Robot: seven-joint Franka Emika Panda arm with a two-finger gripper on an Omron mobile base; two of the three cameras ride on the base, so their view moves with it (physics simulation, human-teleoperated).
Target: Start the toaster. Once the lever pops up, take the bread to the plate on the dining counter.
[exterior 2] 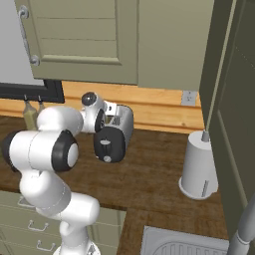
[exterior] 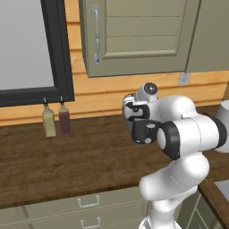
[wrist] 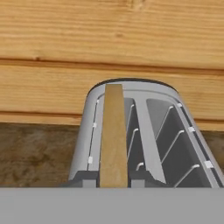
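Gripper state cannot be told, its tips being hidden; the bread (wrist: pixel 114 135) is seen standing in the left slot of the toaster (exterior 2: pixel 115 133), on the worktop (exterior: pixel 67 161) against the wall (wrist: pixel 109 39); a snag on slot wires is judged possible if lifted askew; open room lies above only.
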